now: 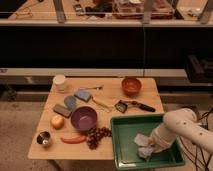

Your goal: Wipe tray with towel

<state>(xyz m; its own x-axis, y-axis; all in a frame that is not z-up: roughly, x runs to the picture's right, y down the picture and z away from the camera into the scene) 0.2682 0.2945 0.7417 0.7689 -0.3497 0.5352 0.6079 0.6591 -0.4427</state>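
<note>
**Tray** [124,134]: green, shallow. Set at 4 to 5 o'clock on the wooden table [107,100]. Appears to overhang the near and right edges.

**Towel** [142,141]: pale, crumpled. Lying on the tray floor, near the centre.

**Gripper** [155,146]: at the end of the white arm [182,125], which enters from 3 o'clock. Pressed down onto the towel at its 3 o'clock side. Closed; whether grasping the cloth: cannot tell, as the hold is hidden by wrist and cloth.

**Neighbours:** grapes [97,135] just beside the tray's 9 o'clock wall; purple bowl [83,118] at its 10 o'clock; brush [134,105] near its 12 o'clock rim; red bowl [131,86] further off at 12.

**Step, as judged:** wiping in hand. Much of the floor towards 3 o'clock looks not yet covered.

**Hazards, as judged:**
- Sliding the whole tray instead of the cloth, caused by heavy downward pressure. Given the apparent overhang, risk of tipping it off the table.
- Nudging the tray into the grapes on a stroke towards 9 o'clock.
- Losing the bunched towel under the wrist, leaving bare metal to scrape plastic.
</note>
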